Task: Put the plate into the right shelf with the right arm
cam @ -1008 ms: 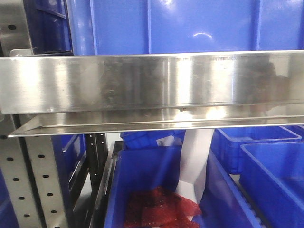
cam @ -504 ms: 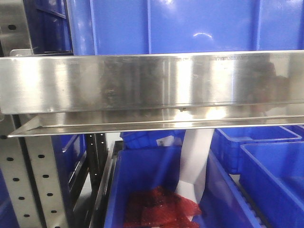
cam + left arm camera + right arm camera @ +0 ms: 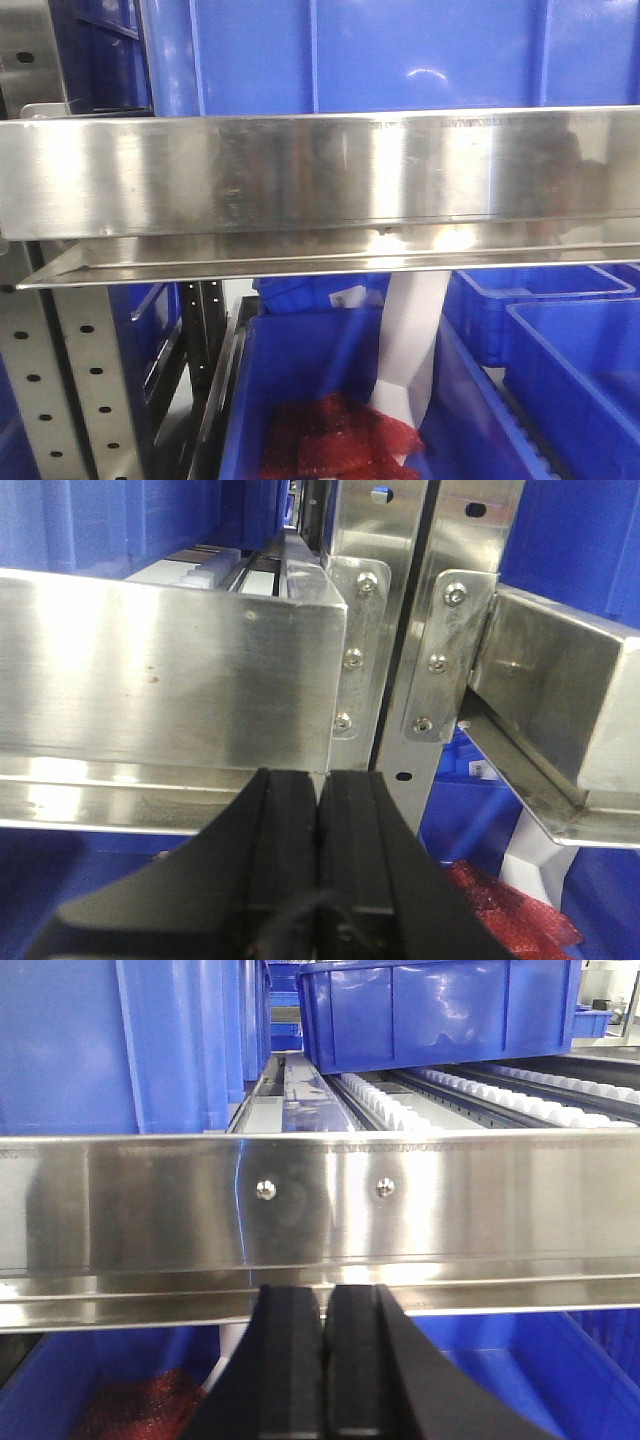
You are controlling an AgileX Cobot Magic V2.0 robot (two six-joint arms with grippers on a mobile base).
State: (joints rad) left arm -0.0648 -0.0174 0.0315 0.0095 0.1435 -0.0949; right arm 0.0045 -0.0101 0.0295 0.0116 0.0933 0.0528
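Note:
The plate is out of view in every frame. A shiny stainless-steel shelf ledge (image 3: pixel 320 175) fills the middle of the front view, with a perforated upright (image 3: pixel 60 380) at lower left. In the left wrist view two steel racks meet at bolted uprights, and the right shelf's ledge (image 3: pixel 560 695) runs off to the right. My left gripper (image 3: pixel 320 777) is shut and empty, just below the left rack's ledge (image 3: pixel 170 670). My right gripper (image 3: pixel 325 1292) is shut and empty, right in front of a steel ledge (image 3: pixel 320 1200) with two rivets.
Blue plastic bins sit above the ledge (image 3: pixel 400 50) and below it (image 3: pixel 310 390); the lower one holds red mesh material (image 3: pixel 340 440) and a white upright strip (image 3: pixel 410 340). More blue bins stand at right (image 3: pixel 570 370). White roller tracks (image 3: pixel 400 1110) run behind the ledge.

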